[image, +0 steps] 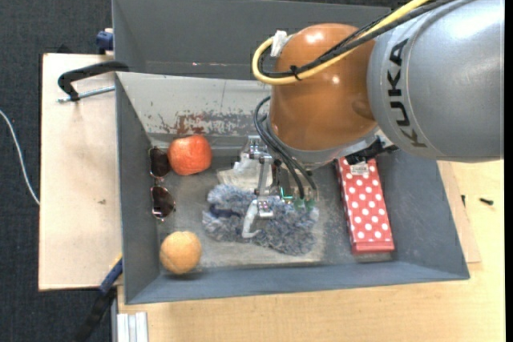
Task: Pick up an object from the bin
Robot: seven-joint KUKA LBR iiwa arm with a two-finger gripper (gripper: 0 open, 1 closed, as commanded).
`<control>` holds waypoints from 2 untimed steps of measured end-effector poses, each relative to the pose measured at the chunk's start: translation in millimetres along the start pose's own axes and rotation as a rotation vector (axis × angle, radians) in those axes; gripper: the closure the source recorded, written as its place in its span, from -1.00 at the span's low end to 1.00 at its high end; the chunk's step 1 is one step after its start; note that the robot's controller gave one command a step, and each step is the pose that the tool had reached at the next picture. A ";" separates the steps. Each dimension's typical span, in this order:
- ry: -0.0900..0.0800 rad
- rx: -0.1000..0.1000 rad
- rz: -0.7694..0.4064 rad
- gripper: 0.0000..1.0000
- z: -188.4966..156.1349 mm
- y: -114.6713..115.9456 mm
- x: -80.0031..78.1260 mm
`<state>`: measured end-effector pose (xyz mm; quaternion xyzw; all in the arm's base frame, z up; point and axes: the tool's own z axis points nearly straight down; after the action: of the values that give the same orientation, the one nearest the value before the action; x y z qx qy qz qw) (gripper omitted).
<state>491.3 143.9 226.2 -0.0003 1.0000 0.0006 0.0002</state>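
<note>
My gripper (253, 222) reaches down under the arm's orange cover to the middle of the bin floor. Its tip rests on a blue-grey fuzzy cloth (282, 235) that lies crumpled there. Part of the cloth is hidden by the gripper's body. A red-orange apple-like ball (190, 154) lies to the upper left of the cloth. A red box with white dots (367, 208) lies to the right of it, along the bin's right slope.
A pair of dark sunglasses (160, 182) lies by the left wall. A tan ball (180, 252) sits in the front left corner. The arm and its orange cover hang over the bin's back right.
</note>
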 end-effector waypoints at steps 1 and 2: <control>0.002 0.000 -0.001 1.00 142.7 -5.1 -0.6; 0.002 0.000 -0.001 1.00 142.7 -5.2 -0.7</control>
<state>492.0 138.9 83.5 -0.0007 1.0000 0.0006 -0.0010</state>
